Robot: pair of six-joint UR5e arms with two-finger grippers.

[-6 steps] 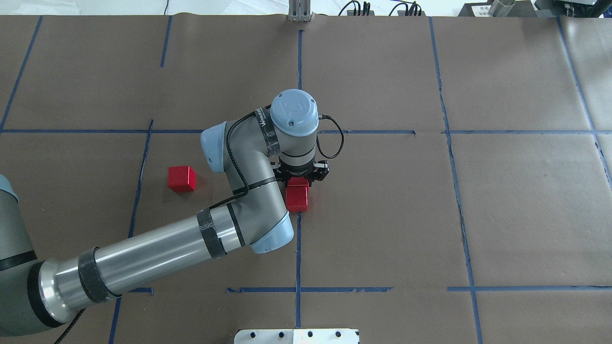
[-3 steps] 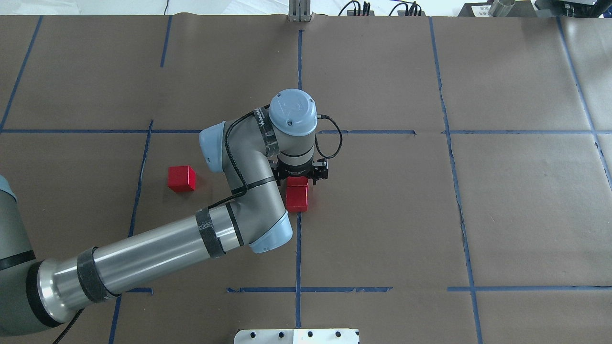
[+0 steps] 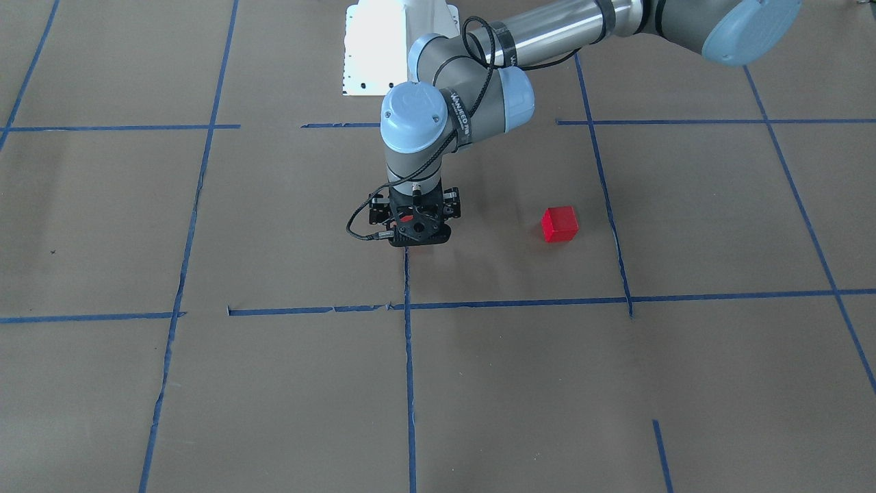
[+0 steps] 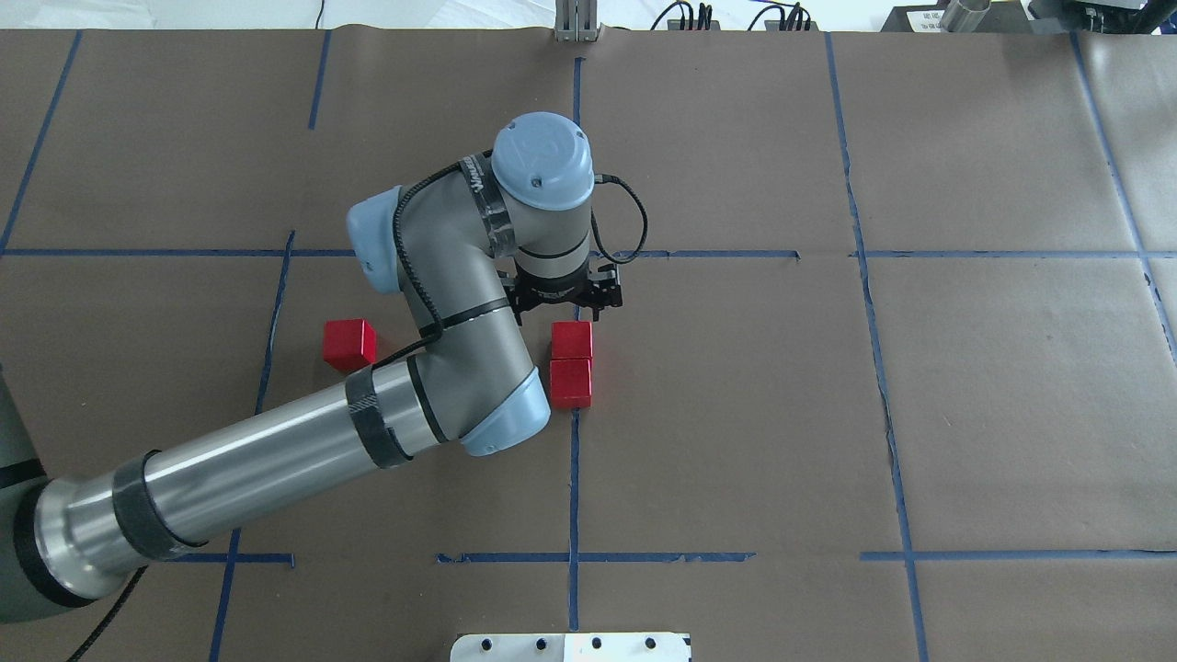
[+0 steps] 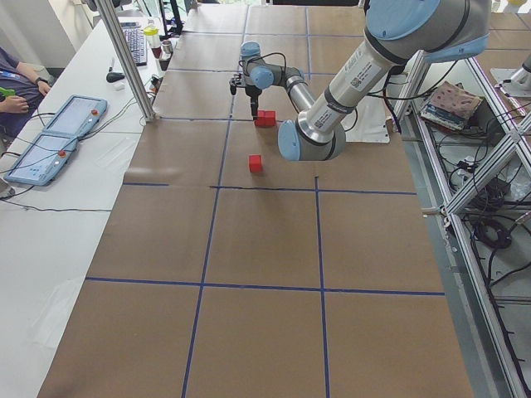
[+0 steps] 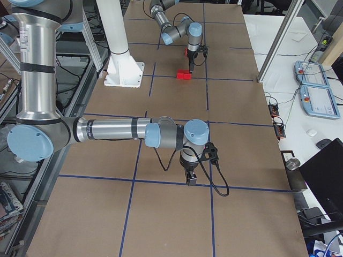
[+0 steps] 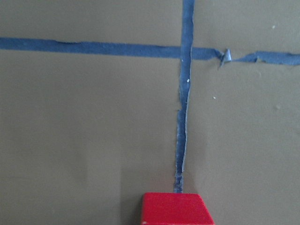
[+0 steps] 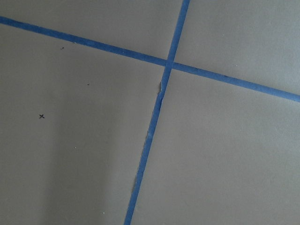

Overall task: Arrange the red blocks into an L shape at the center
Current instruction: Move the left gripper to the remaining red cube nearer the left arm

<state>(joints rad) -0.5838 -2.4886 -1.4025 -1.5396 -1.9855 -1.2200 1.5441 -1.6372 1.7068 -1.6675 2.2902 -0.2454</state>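
Brown paper [image 4: 736,414] gridded with blue tape covers the table. In the center [image 4: 726,405], the middle rectangle, two red blocks [image 4: 571,342] lie touching in a short row on the vertical tape line [image 4: 574,478]. The third red block [image 4: 349,344] sits well apart toward the robot's left, near the rectangle's edge. The left gripper [image 3: 413,236] hangs over the end of the pair away from the robot, holding nothing; its jaws are spread wide. The right gripper [image 6: 192,179] hovers over bare paper far off; whether its jaws are spread or pressed together cannot be told. The stem of the L appears laid; the next move would be to fetch the lone block and set it flush beside one end of the row, square to it
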